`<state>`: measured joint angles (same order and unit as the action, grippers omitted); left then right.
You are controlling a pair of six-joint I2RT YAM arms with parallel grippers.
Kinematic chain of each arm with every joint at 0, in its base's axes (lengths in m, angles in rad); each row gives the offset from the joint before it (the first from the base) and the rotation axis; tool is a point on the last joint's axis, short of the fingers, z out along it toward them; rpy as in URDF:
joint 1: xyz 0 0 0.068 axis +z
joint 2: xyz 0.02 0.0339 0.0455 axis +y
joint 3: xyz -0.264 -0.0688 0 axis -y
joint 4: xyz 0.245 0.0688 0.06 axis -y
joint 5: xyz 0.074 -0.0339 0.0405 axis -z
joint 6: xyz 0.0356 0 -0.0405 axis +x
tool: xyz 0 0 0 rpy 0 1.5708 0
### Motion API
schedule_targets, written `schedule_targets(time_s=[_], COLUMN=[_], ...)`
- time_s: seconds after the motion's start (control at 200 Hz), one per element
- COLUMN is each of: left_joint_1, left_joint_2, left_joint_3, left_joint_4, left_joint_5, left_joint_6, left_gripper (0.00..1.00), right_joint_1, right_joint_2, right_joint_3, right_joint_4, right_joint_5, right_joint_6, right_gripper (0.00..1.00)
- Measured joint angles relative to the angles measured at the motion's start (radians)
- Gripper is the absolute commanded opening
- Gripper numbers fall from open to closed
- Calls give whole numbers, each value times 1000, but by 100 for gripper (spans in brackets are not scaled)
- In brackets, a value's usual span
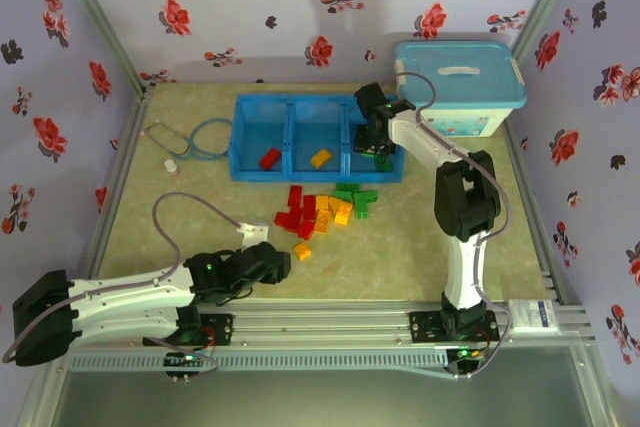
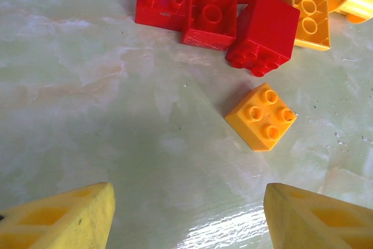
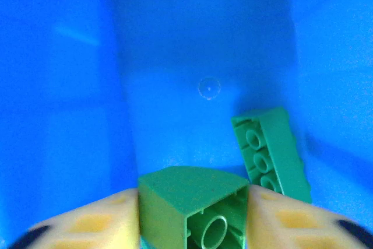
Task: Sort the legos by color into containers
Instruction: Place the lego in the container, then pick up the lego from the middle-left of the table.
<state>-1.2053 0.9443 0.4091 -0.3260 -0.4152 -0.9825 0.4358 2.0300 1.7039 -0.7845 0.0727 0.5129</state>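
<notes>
The right pincer (image 3: 192,228) is clamped on a green brick (image 3: 192,202). Its two pale yellow pads press the brick's sides, and the brick's hollow underside faces the wrist camera. It hangs low inside the right-hand compartment of the blue tray (image 3: 175,56). A second green brick (image 3: 271,153) lies tilted on the floor of that compartment, just beside the held one. From above, this pincer (image 1: 378,152) reaches down over the tray's right end. A red brick (image 1: 269,158) sits in the left compartment and an orange brick (image 1: 320,158) in the middle one.

The left pincer (image 2: 186,217) stands apart with nothing between its yellow fingers (image 2: 64,220), low over the bare counter (image 2: 87,86). Just ahead of it lies a single small orange-yellow brick (image 2: 261,116), studs up. Past that is a cluster of red bricks (image 2: 210,4) with a yellow one against their right side.

The loose pile (image 1: 320,212) of red, orange-yellow and green bricks sits on the counter in front of the tray. A white bin with a light-blue lid (image 1: 460,87) stands at the tray's right, and a stethoscope (image 1: 190,142) lies at its left.
</notes>
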Motion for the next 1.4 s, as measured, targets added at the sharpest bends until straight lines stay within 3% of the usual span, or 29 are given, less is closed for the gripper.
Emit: schedule_targets(time_s=[0.025, 0.045, 0.085, 0.11, 0.31, 0.825, 1.155, 1.4], left_joint_1=[0, 0, 0, 0, -1, -1, -1, 6], left_joint_2=[0, 0, 0, 1, 37, 132, 219, 373], left_joint_3=[0, 0, 0, 0, 3, 56, 103, 196], left_joint_4=[2, 3, 5, 5, 13, 56, 87, 99], left_joint_5=[0, 0, 0, 0, 0, 8, 39, 80], left_joint_6=[-2, -3, -5, -6, -6, 20, 39, 63], left_gripper=[68, 68, 68, 68, 69, 69, 73, 74], right_joint_1=[0, 0, -2, -3, 5, 43, 105, 127], right_joint_2=[1, 1, 1, 1, -74, -587, -761, -860], right_joint_3=[2, 4, 5, 6, -29, -283, -488, -663], right_joint_4=[-1, -6, -11, -13, 20, 63, 68, 84], right_joint_5=[0, 3, 5, 3, -5, 37, 45, 50], right_joint_6=[6, 1, 11, 1, 14, 30, 64, 113], right_gripper=[73, 84, 96, 99, 99, 99, 99, 99])
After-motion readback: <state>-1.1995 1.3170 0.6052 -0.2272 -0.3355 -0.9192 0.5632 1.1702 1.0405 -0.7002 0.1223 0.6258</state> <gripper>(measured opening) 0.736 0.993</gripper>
